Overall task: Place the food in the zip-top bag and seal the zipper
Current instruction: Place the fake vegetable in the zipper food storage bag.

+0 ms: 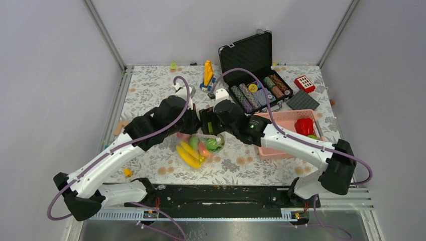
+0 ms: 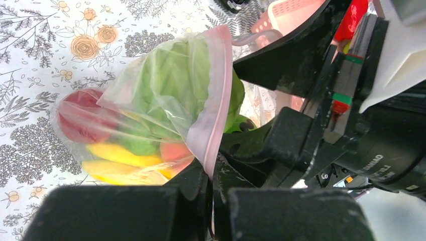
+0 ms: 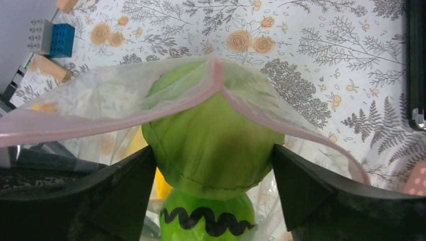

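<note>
The clear zip-top bag lies mid-table, holding yellow bananas, a red piece and green pieces. My left gripper is shut on the bag's pink zipper strip and holds that mouth edge up. In the top view the left gripper sits at the bag's far edge. My right gripper has a green toy vegetable between its open fingers, at the bag's open mouth under the pink strip. The right gripper faces the left one closely.
A pink basket to the right holds a red piece. An open black case of poker chips stands behind. Building blocks, a red block and a dark plate lie at the back.
</note>
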Controlling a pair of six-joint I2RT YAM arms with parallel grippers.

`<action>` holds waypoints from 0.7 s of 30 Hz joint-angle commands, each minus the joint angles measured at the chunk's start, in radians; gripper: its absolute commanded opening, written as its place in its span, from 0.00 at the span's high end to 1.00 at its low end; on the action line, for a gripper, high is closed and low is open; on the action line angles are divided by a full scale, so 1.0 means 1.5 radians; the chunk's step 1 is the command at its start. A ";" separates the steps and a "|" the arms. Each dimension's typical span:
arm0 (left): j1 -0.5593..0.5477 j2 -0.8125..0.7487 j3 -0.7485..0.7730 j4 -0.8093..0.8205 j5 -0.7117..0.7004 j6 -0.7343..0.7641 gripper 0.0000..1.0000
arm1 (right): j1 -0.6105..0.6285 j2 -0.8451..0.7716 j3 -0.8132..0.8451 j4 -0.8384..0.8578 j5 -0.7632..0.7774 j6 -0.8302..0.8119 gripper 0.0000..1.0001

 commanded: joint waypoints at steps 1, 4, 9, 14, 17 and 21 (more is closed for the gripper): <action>0.000 -0.032 -0.001 0.105 -0.058 -0.017 1.00 | 0.013 -0.009 0.054 -0.091 -0.060 -0.082 0.05; 0.001 -0.039 -0.012 0.100 -0.085 -0.025 1.00 | 0.012 -0.045 0.056 -0.108 -0.051 -0.100 0.00; 0.001 -0.047 -0.018 0.097 -0.094 -0.028 1.00 | 0.012 -0.119 0.049 -0.106 -0.058 -0.125 0.00; 0.001 -0.052 -0.020 0.095 -0.096 -0.027 1.00 | 0.011 -0.180 0.018 -0.095 -0.007 -0.115 0.00; 0.000 -0.053 -0.020 0.095 -0.097 -0.027 1.00 | 0.011 -0.204 -0.003 -0.096 0.047 -0.100 0.00; 0.001 -0.047 -0.013 0.096 -0.093 -0.025 1.00 | 0.006 -0.194 -0.018 -0.102 0.071 -0.055 0.00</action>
